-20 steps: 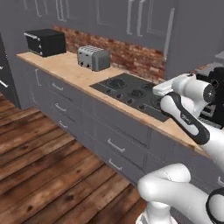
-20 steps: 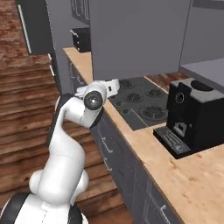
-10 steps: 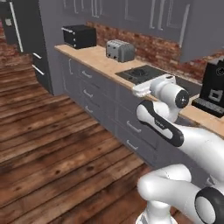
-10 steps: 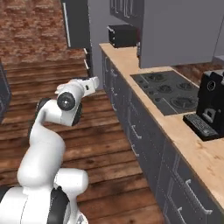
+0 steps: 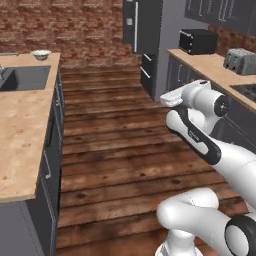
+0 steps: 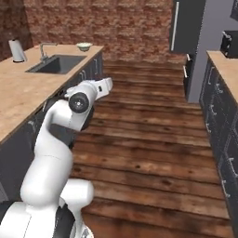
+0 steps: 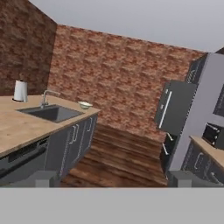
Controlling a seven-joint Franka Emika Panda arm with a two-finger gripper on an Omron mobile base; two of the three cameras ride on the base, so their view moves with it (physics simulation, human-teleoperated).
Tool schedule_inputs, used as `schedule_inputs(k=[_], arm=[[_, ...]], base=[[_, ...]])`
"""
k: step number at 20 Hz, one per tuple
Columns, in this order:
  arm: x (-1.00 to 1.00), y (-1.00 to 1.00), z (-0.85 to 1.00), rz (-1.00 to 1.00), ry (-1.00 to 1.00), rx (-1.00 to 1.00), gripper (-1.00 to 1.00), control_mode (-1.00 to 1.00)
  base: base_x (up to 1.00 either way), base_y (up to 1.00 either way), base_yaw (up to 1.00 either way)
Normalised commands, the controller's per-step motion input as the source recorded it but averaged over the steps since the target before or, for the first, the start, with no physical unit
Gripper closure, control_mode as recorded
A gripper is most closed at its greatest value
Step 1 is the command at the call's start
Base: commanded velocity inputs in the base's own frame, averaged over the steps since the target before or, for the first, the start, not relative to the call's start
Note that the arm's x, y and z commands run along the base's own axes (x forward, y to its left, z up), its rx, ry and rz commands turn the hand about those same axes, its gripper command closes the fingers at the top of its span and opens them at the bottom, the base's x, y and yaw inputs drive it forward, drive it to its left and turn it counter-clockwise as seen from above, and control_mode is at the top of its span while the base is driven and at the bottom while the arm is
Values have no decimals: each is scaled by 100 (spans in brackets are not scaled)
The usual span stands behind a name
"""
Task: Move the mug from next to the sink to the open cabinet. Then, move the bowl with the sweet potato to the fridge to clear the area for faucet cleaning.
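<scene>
The bowl [image 6: 84, 46] sat on the counter beyond the sink [image 6: 56, 63], well apart from the fridge [image 6: 186, 28]; that transfer remained outstanding (mug status indeterminate). Gripper was open and empty.

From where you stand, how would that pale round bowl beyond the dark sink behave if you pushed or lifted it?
The pale round shallow bowl looks rigid, so it should hold its shape when gripped. Its low, wide form suggests it would slide along the light wooden counter rather than tip. It sits near the counter's far end, so a hard push might send it off.
</scene>
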Motion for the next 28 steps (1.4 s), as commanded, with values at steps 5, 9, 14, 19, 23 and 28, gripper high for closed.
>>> schedule_inputs(k=[5,9,14,19,23,28], arm=[[0,0,0,0,0,0,-100,100],[0,0,0,0,0,0,-100,100],[0,0,0,0,0,0,-100,100],[0,0,0,0,0,0,-100,100],[0,0,0,0,0,0,-100,100],[0,0,0,0,0,0,-100,100]], base=[[97,36,27],[100,-2,3],[100,-13,0],[100,-8,0],[100,0,0],[100,0,-1]])
